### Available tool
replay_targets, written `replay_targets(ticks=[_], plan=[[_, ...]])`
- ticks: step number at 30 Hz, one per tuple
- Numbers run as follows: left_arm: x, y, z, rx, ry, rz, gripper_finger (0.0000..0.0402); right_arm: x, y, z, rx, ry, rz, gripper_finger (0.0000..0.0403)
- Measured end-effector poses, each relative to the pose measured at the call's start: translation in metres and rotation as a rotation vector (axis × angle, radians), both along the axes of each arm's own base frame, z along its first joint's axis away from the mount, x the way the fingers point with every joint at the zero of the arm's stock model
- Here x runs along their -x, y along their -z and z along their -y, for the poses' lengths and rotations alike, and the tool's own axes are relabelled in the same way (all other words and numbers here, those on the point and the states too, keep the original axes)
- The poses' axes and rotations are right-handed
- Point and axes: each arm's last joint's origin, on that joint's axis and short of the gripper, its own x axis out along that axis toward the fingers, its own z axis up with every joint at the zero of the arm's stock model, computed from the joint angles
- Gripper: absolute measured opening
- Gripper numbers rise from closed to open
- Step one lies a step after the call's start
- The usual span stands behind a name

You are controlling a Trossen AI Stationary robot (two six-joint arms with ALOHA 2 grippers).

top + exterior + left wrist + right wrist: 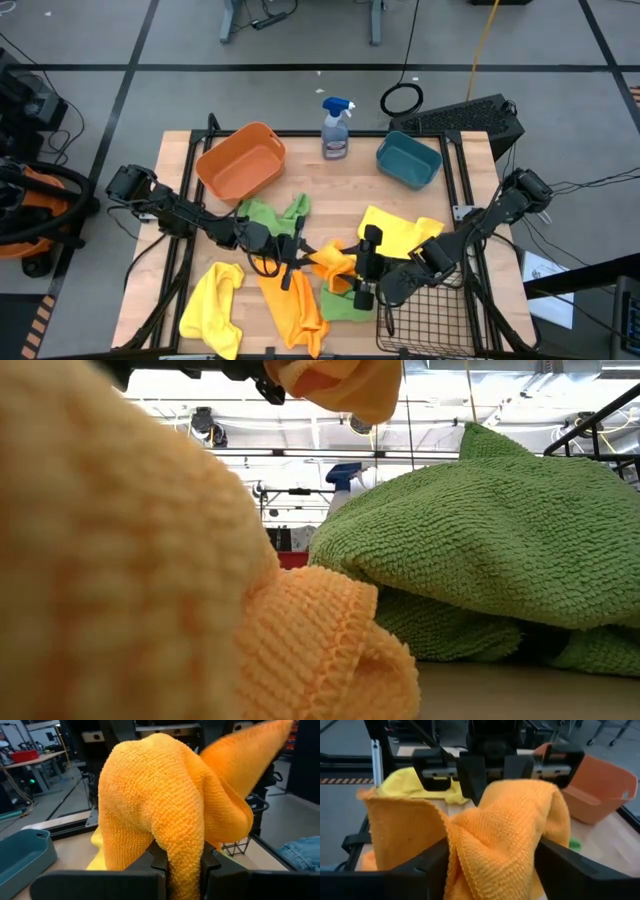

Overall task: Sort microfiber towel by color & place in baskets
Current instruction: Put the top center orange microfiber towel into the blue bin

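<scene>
Bunching in nubbly folds, the orange towel [165,805] sits pinched by the left end effector, with the right [362,262] one closing on it.

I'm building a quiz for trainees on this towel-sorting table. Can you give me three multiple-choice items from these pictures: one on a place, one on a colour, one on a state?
1. Where does the spray bottle stand?
A. Between the orange tub and the teal bin
B. Inside the wire basket
C. On a yellow towel

2. What colour is the towel between the two pincers?
A. Green
B. Orange
C. Blue

3. What state is the orange tub in?
A. Holding towels
B. Tipped over
C. Upright, with no towel in it

Answers:
1. A: the high view shows the bottle at the table's far edge, with the tub on one side and the bin on the other.
2. B: the left pincer is clamped on orange cloth, and the right pincer has the same cloth between its fingers.
3. C: the high view shows its bare inside.
</scene>
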Motion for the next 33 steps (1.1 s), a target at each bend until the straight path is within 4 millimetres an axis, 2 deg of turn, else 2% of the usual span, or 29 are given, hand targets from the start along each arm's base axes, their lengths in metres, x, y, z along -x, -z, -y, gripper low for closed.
replay_targets(ticks=[4, 11, 13, 16, 20, 26, 29, 33], plan=[[0.000, 0.000, 0.001, 0.001, 0.019, -0.002, 0.0036, -0.002, -0.002, 0.000, 0.000, -0.027, 0.012, 0.0172], [0.000, 0.000, 0.001, 0.016, 0.018, -0.007, 0.0037, -0.008, 0.007, -0.002, 0.014, -0.041, -0.015, 0.0035], [0.000, 0.001, 0.000, 0.054, 0.014, -0.022, 0.0043, -0.008, 0.008, -0.002, 0.022, -0.046, -0.018, 0.0013], [0.000, 0.001, 0.001, 0.106, 0.016, -0.037, 0.0080, -0.007, 0.005, -0.001, 0.011, -0.040, -0.014, 0.0016], [0.001, 0.003, 0.002, 0.172, 0.017, -0.071, 0.0165, 0.000, -0.003, 0.004, 0.016, -0.038, -0.014, 0.0010], [0.006, -0.007, -0.001, 0.175, -0.009, -0.059, 0.0273, 0.025, -0.024, 0.024, 0.030, 0.022, -0.047, 0.0005], [0.013, -0.015, -0.005, 0.161, -0.060, -0.081, 0.0300, 0.043, -0.034, 0.035, 0.024, 0.048, -0.079, 0.0005], [0.026, -0.027, -0.014, 0.123, -0.163, -0.112, 0.0308, 0.068, -0.045, 0.050, -0.024, 0.063, -0.140, 0.0005]])
